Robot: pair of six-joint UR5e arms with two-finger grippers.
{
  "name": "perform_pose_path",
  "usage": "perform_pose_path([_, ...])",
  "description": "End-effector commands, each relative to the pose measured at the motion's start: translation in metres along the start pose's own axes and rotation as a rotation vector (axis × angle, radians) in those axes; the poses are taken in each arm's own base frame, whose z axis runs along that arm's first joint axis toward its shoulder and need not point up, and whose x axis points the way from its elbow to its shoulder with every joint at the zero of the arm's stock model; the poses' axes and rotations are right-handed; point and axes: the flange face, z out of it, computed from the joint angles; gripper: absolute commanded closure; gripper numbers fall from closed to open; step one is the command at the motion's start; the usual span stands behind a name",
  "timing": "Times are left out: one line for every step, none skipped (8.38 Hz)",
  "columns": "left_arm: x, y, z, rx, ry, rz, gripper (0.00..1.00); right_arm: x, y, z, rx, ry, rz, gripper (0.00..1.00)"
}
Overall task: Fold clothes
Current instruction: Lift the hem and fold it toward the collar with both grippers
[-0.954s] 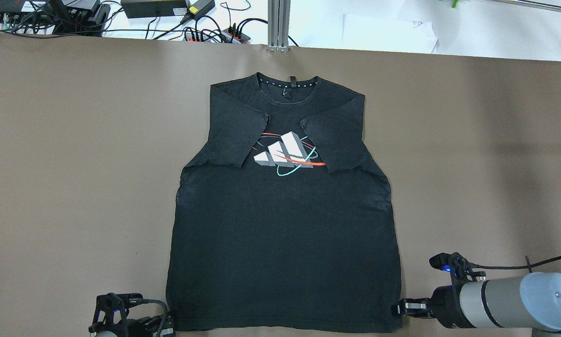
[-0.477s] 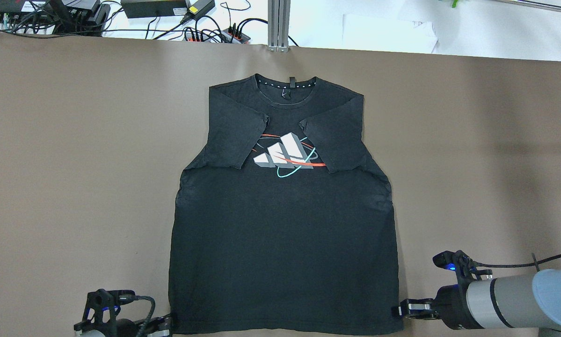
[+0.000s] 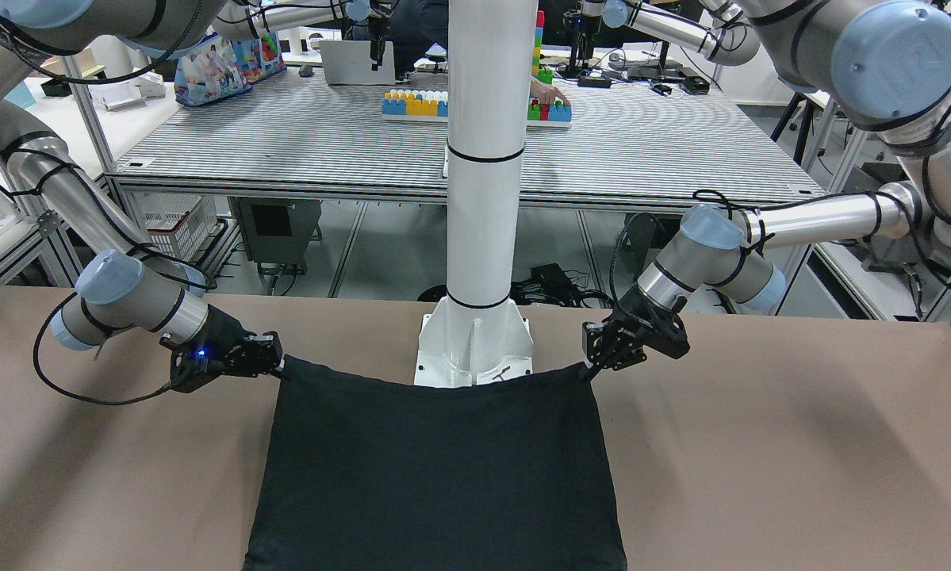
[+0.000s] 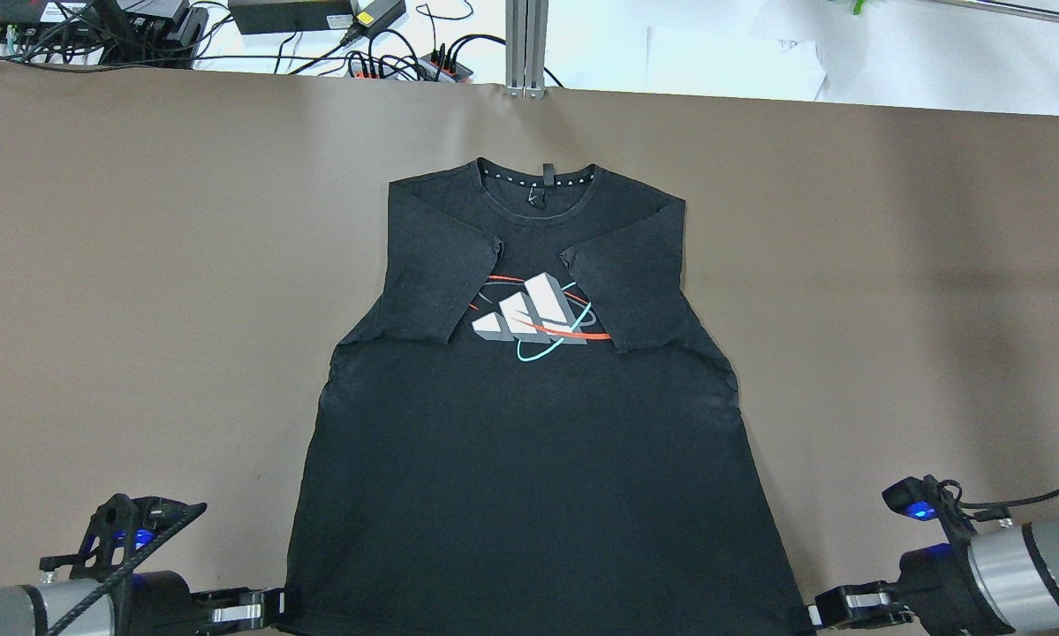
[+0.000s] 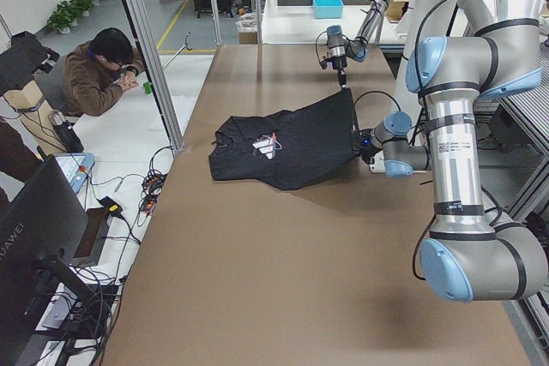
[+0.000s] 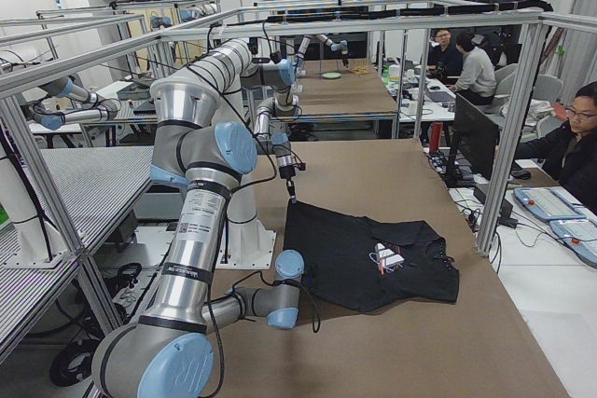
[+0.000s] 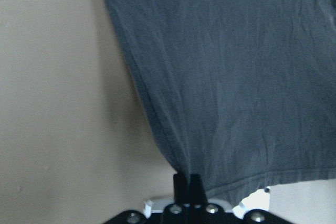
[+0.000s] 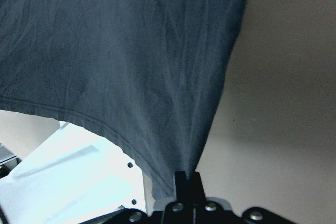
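The clothes are one black T-shirt (image 4: 529,459) lying front up on the brown table (image 4: 140,265), its sleeves folded inward beside a white three-stripe logo (image 4: 533,309). My left gripper (image 4: 273,605) is shut on the hem's left corner, and my right gripper (image 4: 810,612) is shut on the hem's right corner. In the front-facing view the left gripper (image 3: 590,366) and the right gripper (image 3: 278,363) hold the hem raised in front of the white pillar's base (image 3: 475,349). Both wrist views show shut fingertips pinching fabric, with the left gripper (image 7: 187,179) and the right gripper (image 8: 187,177) at the cloth's corners.
Cables and power strips (image 4: 388,62) and an aluminium post (image 4: 526,44) sit past the table's far edge. The white pillar (image 3: 483,198) rises behind the lifted hem. A person (image 5: 103,70) sits beyond the far side, near a monitor (image 5: 34,237).
Both grippers have moved mostly straight up, spreading and lifting the hem. The whole shirt has slid toward the near edge; its collar now lies lower in the overhead view.
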Motion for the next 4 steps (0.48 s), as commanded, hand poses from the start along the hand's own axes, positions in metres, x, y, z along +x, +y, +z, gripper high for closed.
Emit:
perform_pose_path([0.029, 0.023, -0.035, -0.129, 0.175, 0.008, 1.0, 0.007, 0.042, -0.047, -0.092, -0.17, -0.025, 1.0])
perform_pose_path([0.032, 0.032, -0.038, -0.161, 0.19, 0.011, 1.0, 0.01, 0.055, -0.059, -0.137, -0.213, -0.014, 1.0])
perform_pose_path([0.033, 0.034, -0.039, -0.165, 0.193, 0.012, 1.0, 0.008, 0.057, -0.061, -0.141, -0.234, -0.022, 1.0])
perform_pose_path([0.031, 0.029, -0.037, -0.14, 0.186, 0.009, 1.0, 0.01, 0.053, -0.057, -0.13, -0.23, -0.016, 1.0])
